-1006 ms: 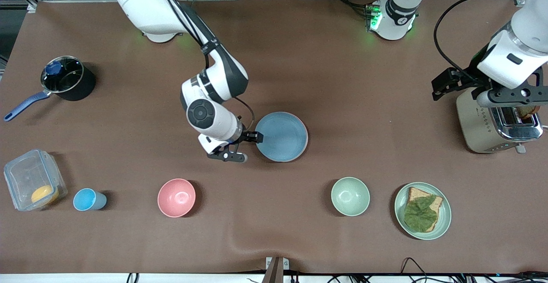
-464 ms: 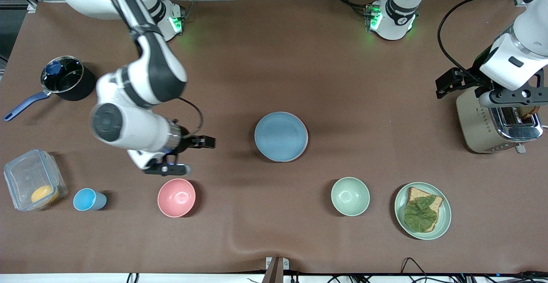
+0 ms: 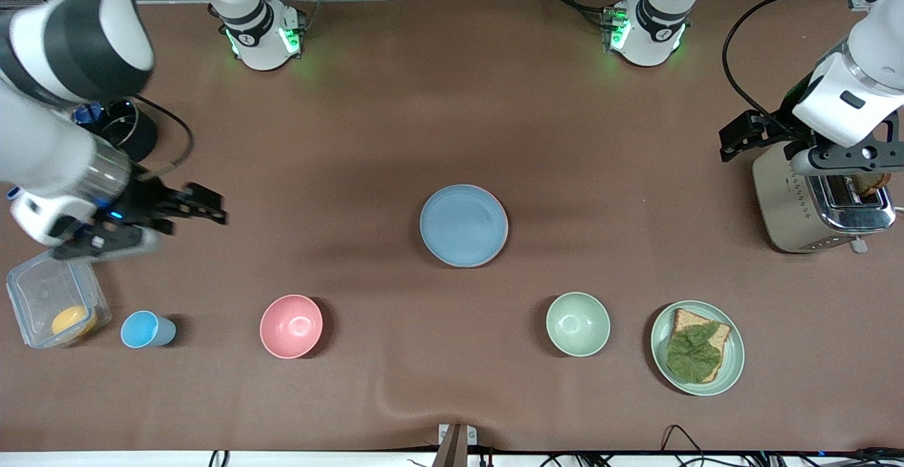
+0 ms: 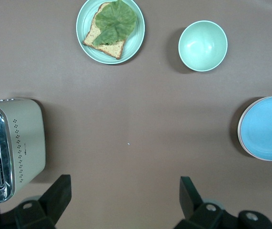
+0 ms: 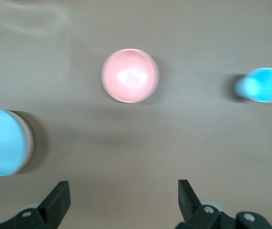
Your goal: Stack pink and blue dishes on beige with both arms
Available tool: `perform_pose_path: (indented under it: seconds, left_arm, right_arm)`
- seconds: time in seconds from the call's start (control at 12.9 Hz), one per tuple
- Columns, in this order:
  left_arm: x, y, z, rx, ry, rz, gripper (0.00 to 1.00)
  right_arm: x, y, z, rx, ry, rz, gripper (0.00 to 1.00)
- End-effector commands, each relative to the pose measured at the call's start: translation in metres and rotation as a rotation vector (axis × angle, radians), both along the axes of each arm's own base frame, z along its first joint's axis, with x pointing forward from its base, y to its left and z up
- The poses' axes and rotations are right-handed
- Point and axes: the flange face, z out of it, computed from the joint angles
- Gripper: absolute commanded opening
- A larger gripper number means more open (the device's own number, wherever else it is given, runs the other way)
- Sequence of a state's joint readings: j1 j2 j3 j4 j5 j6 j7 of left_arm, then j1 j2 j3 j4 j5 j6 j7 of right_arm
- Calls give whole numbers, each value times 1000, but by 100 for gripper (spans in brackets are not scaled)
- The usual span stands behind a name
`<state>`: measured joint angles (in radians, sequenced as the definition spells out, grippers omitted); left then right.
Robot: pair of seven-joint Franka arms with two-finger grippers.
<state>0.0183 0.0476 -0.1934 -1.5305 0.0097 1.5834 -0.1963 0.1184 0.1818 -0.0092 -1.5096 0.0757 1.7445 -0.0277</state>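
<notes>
Right gripper (image 3: 185, 207) has swung away from the blue plate (image 3: 463, 225) to over the pot's end of the table, jaws wide and empty. Blue plate tops the mid-table stack, so stacking looks done. Left gripper (image 3: 766, 138) waits open over the toaster (image 3: 798, 205); next just parking.

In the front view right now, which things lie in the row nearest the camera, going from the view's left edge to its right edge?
Clear box → blue cup → pink bowl → green bowl → green plate with bread and a leaf.

Stacked plates (image 3: 463, 225) mid-table, two bowls (image 3: 291, 326) nearer the camera, cup (image 3: 146, 330) beside container (image 3: 55, 306), not touching
</notes>
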Motion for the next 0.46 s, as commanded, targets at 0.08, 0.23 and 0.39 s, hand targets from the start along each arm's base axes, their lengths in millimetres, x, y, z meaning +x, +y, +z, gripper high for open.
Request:
perform_pose_path:
  seconds: [0.08,0.23,0.39]
  left_arm:
    - [-7,5,9,19,-11,-9,100]
    - [-7,4,9,16,-11,-7,100]
    - [-7,4,8,13,-9,-7,100]
  right_arm:
    - [-52,-29,50,-131,-10,-13,100]
    - [-57,-51,78,-118,-13,-48,100]
    - [-61,-60,91,-111,-18,-64,100]
